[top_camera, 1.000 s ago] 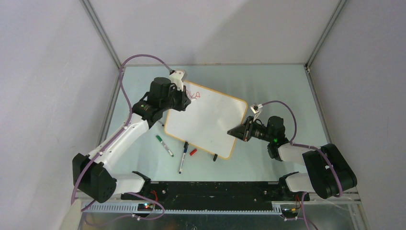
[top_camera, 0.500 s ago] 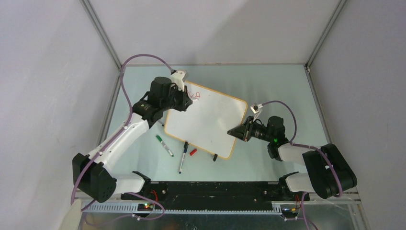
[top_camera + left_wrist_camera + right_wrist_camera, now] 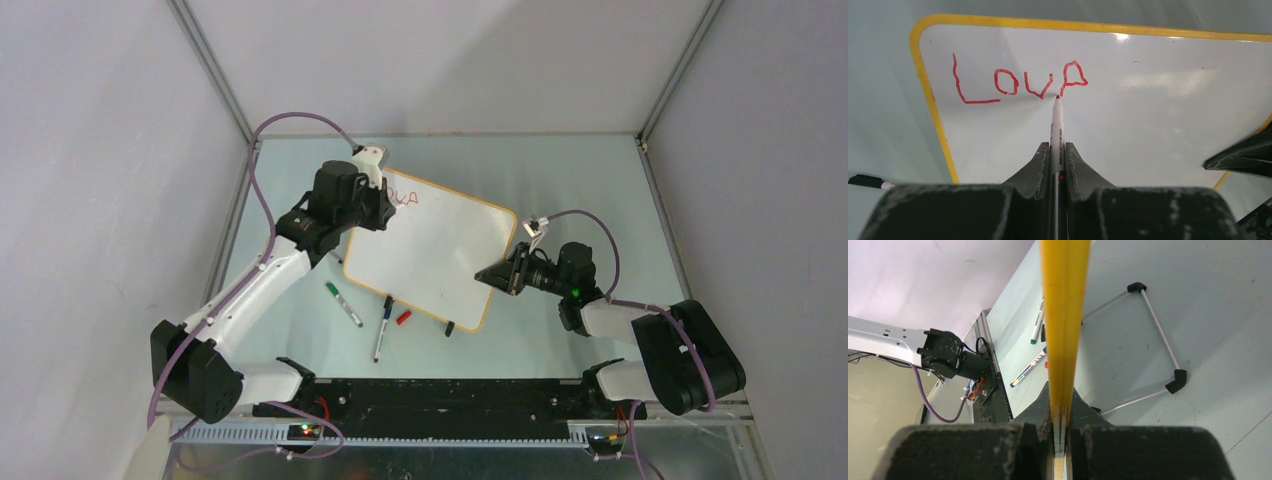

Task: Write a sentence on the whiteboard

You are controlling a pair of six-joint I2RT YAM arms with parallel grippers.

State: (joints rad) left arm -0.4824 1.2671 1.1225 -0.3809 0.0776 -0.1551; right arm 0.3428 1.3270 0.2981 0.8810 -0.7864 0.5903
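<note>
The whiteboard (image 3: 435,252) with its orange-tan frame lies tilted in the middle of the table. Red marker letters reading "Lov" and then a looped letter stand at its top left; they also show in the top view (image 3: 405,198). My left gripper (image 3: 1055,150) is shut on a white marker with a red tip (image 3: 1056,125), and the tip rests on the board just below the "v" and the looped letter. My right gripper (image 3: 1062,400) is shut on the board's right edge (image 3: 1064,315), seen in the top view (image 3: 497,274).
A green-capped marker (image 3: 343,304), a black-capped marker (image 3: 383,328) and a red cap (image 3: 403,318) lie on the table in front of the board. A wire stand with black corner pieces (image 3: 1158,340) sits under the board. Another marker (image 3: 865,181) lies left of the board.
The left gripper has shifted slightly with the marker near the board's top left, and the last letter of the red word now shows more fully. The right arm has not moved.
</note>
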